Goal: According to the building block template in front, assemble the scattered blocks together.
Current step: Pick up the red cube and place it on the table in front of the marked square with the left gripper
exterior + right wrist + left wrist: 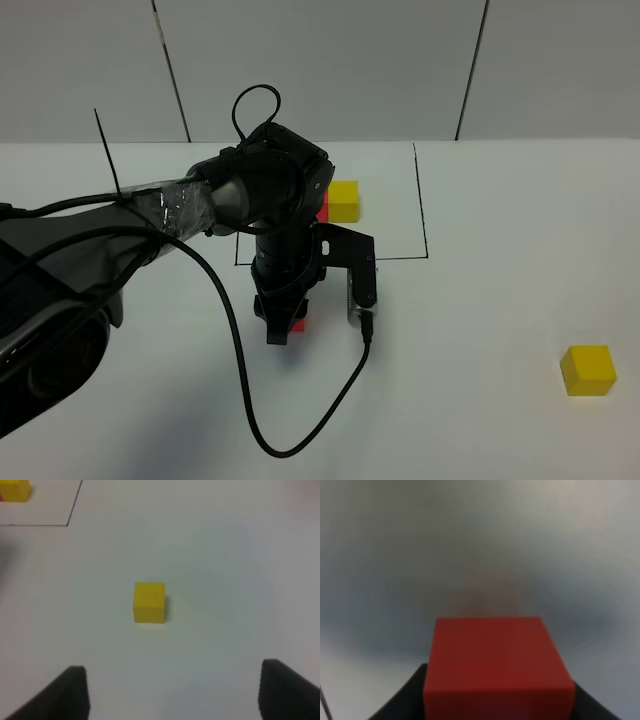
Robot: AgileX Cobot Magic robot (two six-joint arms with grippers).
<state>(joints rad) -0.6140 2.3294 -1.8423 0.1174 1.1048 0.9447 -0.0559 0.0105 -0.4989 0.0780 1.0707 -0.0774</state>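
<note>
My left gripper point(283, 328) points down in front of the outlined area, shut on the red cube point(497, 665). Only a sliver of that red cube point(298, 322) shows beside the fingers in the high view. The building block template point(341, 201) lies inside the black outline point(424, 205); its yellow half is plain, its red half mostly hidden behind my left arm. The scattered yellow cube point(587, 370) sits alone at the front right. In the right wrist view that yellow cube point(149, 602) lies ahead of my right gripper point(175, 695), which is open and well short of it.
A black cable point(240, 370) loops from the left arm over the table's front middle. The left arm's bulk point(60, 290) covers the left side. The template's yellow end point(15, 490) and an outline corner point(67, 525) show far off in the right wrist view.
</note>
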